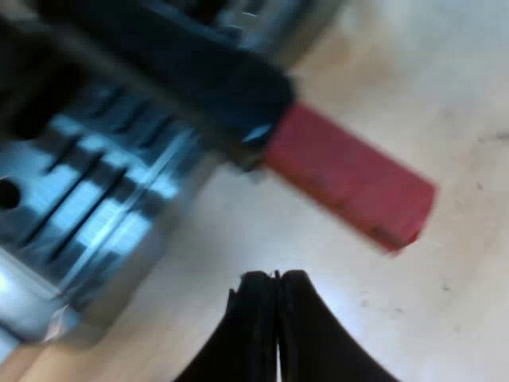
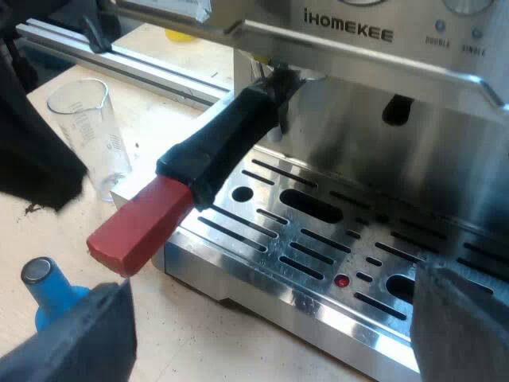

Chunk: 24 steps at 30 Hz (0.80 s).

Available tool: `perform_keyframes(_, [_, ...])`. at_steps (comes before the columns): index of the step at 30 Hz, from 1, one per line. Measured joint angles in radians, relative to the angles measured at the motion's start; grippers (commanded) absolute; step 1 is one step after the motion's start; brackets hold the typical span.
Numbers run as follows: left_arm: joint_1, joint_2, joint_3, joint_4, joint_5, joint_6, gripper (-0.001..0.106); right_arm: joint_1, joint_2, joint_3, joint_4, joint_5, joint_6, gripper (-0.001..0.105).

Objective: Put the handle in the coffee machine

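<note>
The holder's dark handle (image 2: 227, 143) slants out from under the espresso machine (image 2: 350, 36), its head up at the machine's front, its red end (image 2: 139, 223) hanging past the drip tray's edge. My right gripper (image 2: 274, 318) is open, its fingers spread wide over the drip tray (image 2: 318, 239) and apart from the handle. My left gripper (image 1: 276, 280) is shut on nothing, a short way from the red end (image 1: 350, 179) and over the wooden table. The dark handle (image 1: 175, 72) crosses above the tray's slots (image 1: 87, 199).
A measuring glass (image 2: 91, 135) stands on the table beside the tray's corner. A blue tamper (image 2: 48, 290) sits close under the red end. A metal rail (image 2: 119, 60) runs along the table beyond the glass.
</note>
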Motion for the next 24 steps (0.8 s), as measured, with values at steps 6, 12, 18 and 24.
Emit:
perform_keyframes(6, [0.124, -0.1, 0.0, 0.002, 0.0, 0.002, 0.021, 0.0, 0.0, 0.0, 0.001, 0.005, 0.0, 0.072])
perform_keyframes(12, [0.196, -0.169, 0.0, 0.005, 0.003, 0.002, 0.055, -0.007, 0.0, -0.003, 0.001, -0.006, 0.0, 0.072])
perform_keyframes(18, [0.208, -0.213, -0.014, 0.009, 0.0, -0.002, 0.053, -0.099, 0.0, -0.07, 0.069, -0.076, 0.019, 0.072])
perform_keyframes(24, [0.208, -0.226, -0.136, -0.042, -0.07, -0.078, 0.053, -0.25, 0.0, -0.195, 0.196, -0.113, 0.015, 0.072])
